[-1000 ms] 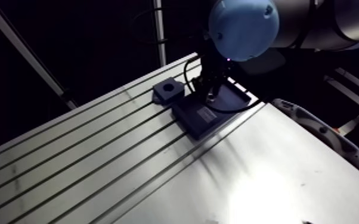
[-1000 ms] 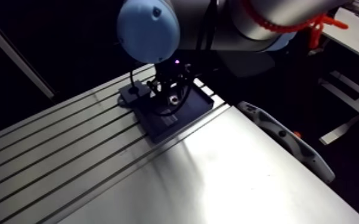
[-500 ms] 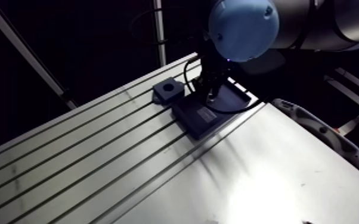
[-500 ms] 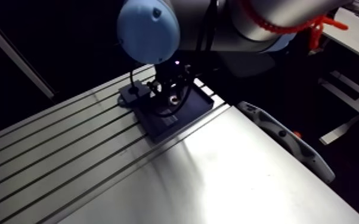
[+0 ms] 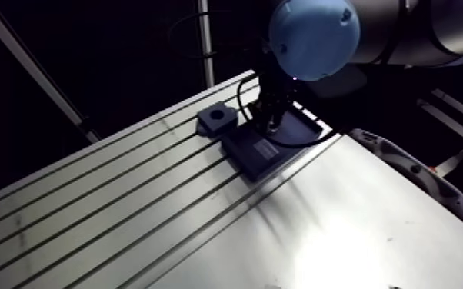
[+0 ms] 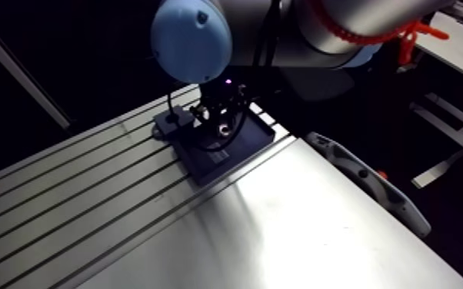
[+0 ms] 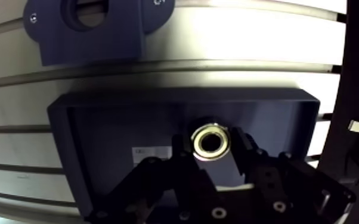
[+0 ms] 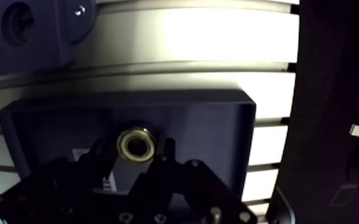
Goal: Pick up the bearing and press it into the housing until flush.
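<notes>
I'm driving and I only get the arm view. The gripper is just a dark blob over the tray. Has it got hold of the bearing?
Observer: Yes. In the wrist view the gripper is shut on the bearing, with one finger against each side of it, inside the tray.
Operator: What does the bearing look like up close?
Observer: It is a small shiny ring with a round hole through its middle.
Operator: Is there anything in the housing?
Observer: No. The housing sits ahead of the gripper, past the tray's far wall, and its round hole is empty.
</notes>
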